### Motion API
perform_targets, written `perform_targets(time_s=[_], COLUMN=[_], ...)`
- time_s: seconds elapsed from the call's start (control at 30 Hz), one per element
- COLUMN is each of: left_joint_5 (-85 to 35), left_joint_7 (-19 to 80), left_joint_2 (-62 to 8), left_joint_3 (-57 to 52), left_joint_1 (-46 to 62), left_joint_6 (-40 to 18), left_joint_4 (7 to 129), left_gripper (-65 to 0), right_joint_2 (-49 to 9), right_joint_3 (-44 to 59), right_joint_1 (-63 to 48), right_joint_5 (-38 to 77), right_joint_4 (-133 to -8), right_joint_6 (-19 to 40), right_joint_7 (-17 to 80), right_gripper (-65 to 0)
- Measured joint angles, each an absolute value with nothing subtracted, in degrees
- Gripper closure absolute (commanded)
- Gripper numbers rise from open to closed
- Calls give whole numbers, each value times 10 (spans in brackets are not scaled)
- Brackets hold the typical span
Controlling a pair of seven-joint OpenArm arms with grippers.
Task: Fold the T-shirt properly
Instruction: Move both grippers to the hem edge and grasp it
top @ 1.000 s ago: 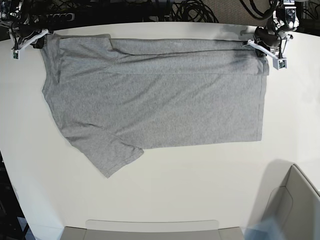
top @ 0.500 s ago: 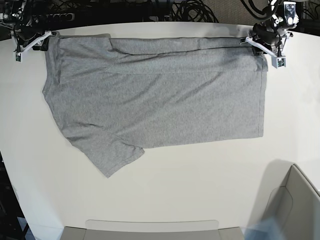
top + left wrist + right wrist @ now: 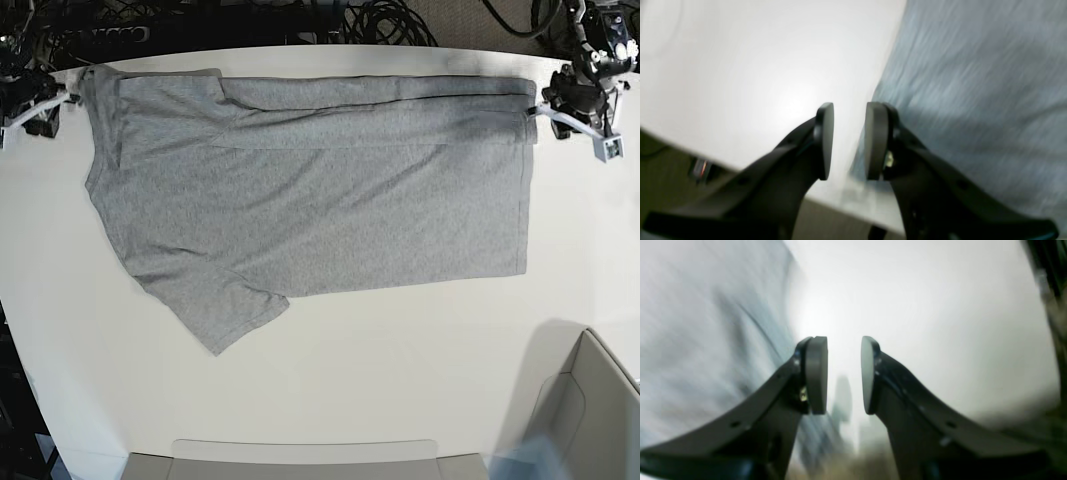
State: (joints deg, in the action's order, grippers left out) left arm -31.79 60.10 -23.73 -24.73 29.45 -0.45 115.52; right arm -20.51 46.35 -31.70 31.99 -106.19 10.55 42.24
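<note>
The heather-grey T-shirt (image 3: 320, 200) lies flat on the white table (image 3: 400, 340), its far long edge folded over into a band, one sleeve (image 3: 215, 310) sticking out at the near left. No lettering shows. My left gripper (image 3: 578, 122) hovers just off the shirt's far right corner, open, with nothing between its pads (image 3: 824, 140); grey cloth (image 3: 973, 100) lies beside it. My right gripper (image 3: 28, 110) sits off the shirt's far left corner, also open and empty (image 3: 843, 375), with cloth (image 3: 706, 323) to its side.
A grey bin (image 3: 590, 400) stands at the near right corner. A flat grey tray edge (image 3: 300, 452) runs along the front. Black cables (image 3: 380, 20) lie behind the table's far edge.
Both grippers opened, let go of the shirt's far corners and drew outward, away from the cloth. The shirt stayed flat with its far edge folded.
</note>
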Motion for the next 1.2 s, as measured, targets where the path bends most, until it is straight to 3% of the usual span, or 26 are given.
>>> perform_targets(time_s=[0.17,0.37,0.5,0.67,0.83,1.07,1.2], left_joint_5=[-313,-316,-314,-315,-314,-315,-313], left_joint_7=[635,674,673,671,673,673,671], left_joint_2=[-237,-236,-236,-217,-215,-216,-216], left_joint_3=[-222,-173,-169,-169,-170,-170,-170], left_joint_1=[200,120,109,108,110,106,92], left_joint_6=[-2,-7,-6,-6,-6,-6,-6], left_joint_4=[1157,1155,1140,1118,1104,1103,1103], left_gripper=[-174,-174,-174,-174,-174,-174,-174], right_joint_2=[-211,-181,-150,-160,-156,-157,-146], right_joint_3=[356,203,183,186,187,194,193], right_joint_1=[-186,-35,56,132,94,-42,-72], right_joint_5=[315,111,79,69,75,80,103], right_joint_4=[-1066,-950,-816,-670,-675,-802,-857], right_joint_6=[103,104,106,96,94,91,92], right_joint_7=[415,421,413,410,398,374,428], right_gripper=[-176,-176,-176,-176,-176,-176,-176])
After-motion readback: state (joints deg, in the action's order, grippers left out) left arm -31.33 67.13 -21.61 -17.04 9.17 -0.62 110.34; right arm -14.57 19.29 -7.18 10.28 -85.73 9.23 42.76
